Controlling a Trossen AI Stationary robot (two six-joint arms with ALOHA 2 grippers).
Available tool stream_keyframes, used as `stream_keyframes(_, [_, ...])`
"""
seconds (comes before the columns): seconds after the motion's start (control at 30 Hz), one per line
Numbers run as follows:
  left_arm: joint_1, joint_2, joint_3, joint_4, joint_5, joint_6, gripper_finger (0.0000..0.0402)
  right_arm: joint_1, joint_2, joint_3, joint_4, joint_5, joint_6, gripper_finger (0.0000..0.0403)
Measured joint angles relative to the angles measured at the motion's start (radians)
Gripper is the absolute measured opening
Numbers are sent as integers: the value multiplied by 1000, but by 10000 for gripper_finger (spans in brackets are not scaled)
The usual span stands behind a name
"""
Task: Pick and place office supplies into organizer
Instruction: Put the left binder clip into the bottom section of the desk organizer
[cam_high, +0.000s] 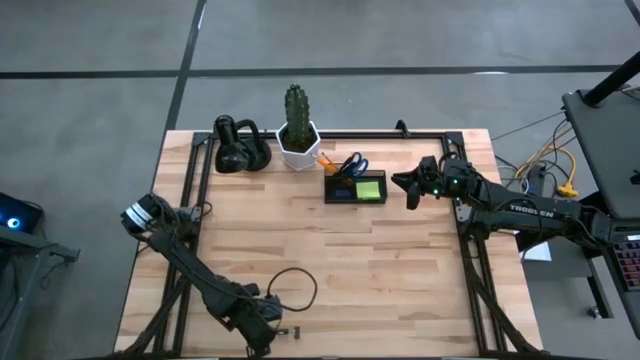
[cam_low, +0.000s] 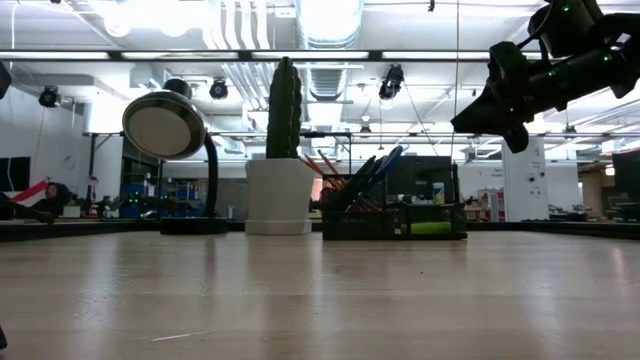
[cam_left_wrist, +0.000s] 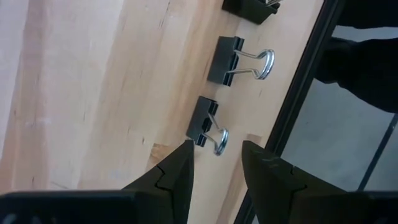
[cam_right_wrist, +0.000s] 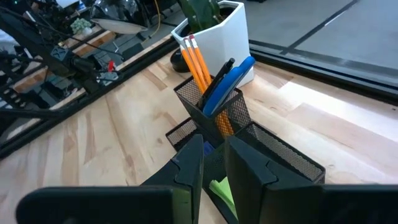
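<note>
Black binder clips lie flat on the wood near the table's front edge: one (cam_left_wrist: 202, 121) just ahead of my left gripper (cam_left_wrist: 214, 163), a second (cam_left_wrist: 225, 53) beyond it, a third (cam_left_wrist: 249, 7) partly cut off. My left gripper (cam_high: 268, 338) points steeply down, open, its fingertips just short of the nearest clip. The dark organizer (cam_high: 355, 187) stands at the back and holds orange pencils (cam_right_wrist: 196, 59), blue-handled scissors (cam_right_wrist: 233, 78) and a lime-green pad (cam_high: 370, 189). My right gripper (cam_right_wrist: 214, 158) hovers at the organizer's right end, a narrow gap between its fingers, holding nothing.
A white cactus pot (cam_high: 298, 140) and a black rounded gadget (cam_high: 240, 150) stand left of the organizer. A thin dark cable loop (cam_high: 293, 290) lies near my left gripper. Black frame rails (cam_high: 470, 250) run along the table's edges.
</note>
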Motion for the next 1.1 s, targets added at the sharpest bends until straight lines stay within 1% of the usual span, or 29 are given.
stream_keyframes(0.13, [0, 8, -10, 30, 0, -1, 118, 0, 0, -2, -6, -2, -34, 57])
stream_keyframes(0.77, [0, 38, -17, 51, -1, -4, 116, 0, 0, -3, -18, -2, -36, 57])
stream_keyframes(0.87, [0, 38, -17, 61, 3, 1, 98, 0, 0, -3, -18, -1, -35, 57])
stream_keyframes(1.1, [1, 36, -17, 82, 8, 2, 35, 0, 0, -3, -17, -1, -36, 57])
